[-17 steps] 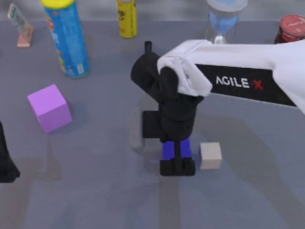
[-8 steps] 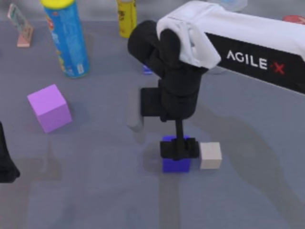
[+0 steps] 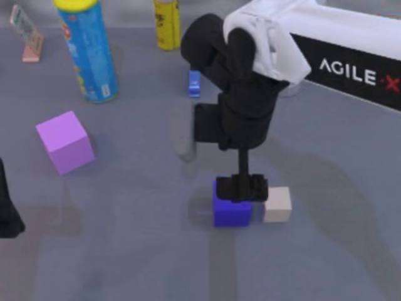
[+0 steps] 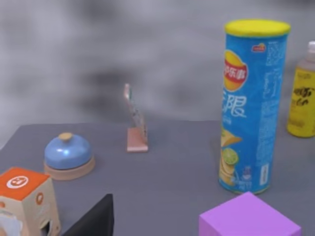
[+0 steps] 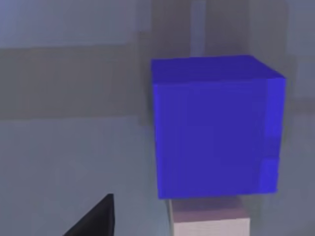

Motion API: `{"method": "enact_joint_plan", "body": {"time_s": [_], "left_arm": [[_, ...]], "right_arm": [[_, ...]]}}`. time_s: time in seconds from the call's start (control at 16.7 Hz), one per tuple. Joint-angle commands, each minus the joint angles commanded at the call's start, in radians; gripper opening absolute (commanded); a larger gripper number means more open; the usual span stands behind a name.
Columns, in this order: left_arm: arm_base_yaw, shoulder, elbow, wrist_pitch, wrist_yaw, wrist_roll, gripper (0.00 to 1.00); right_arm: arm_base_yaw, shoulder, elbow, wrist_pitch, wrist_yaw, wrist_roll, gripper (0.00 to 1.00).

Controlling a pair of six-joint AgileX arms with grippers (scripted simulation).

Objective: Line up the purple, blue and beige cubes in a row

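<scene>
The blue cube [image 3: 230, 210] rests on the table with the smaller beige cube [image 3: 277, 204] close on its right. In the right wrist view the blue cube [image 5: 216, 128] fills the middle with the beige cube [image 5: 211, 221] partly in view below it. My right gripper [image 3: 249, 187] hangs open just above the blue cube's far edge, holding nothing; one black fingertip [image 5: 96, 219] shows. The purple cube [image 3: 64, 141] sits alone at the left and also appears in the left wrist view [image 4: 248, 219]. My left gripper [image 3: 7, 216] is parked open at the left edge.
A tall blue crisps can [image 3: 88, 53], a yellow bottle [image 3: 166, 25], a small blue bottle [image 3: 194, 83] and a pink card stand [image 3: 28, 41] stand along the back. The left wrist view also shows a bell [image 4: 68, 155] and an orange box [image 4: 24, 196].
My right gripper let go of the blue cube, rose and drew back toward the far side. The blue cube stays down beside the beige cube. The left arm has not moved.
</scene>
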Motion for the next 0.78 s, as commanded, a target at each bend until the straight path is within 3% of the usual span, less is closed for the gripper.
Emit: {"method": "enact_joint_plan", "body": {"time_s": [0.36, 0.78], "left_arm": [[-0.021, 0.398, 0.372, -0.241, 0.001, 0.177, 1.00], [-0.054, 1.193, 0.978, -0.654, -0.006, 0.476, 1.00]], "right_arm": [[-0.154, -0.396, -0.303, 0.244, -0.030, 0.133, 1.00], [-0.414, -1.167, -0.929, 0.647, -0.048, 0.411, 1.00]]}}
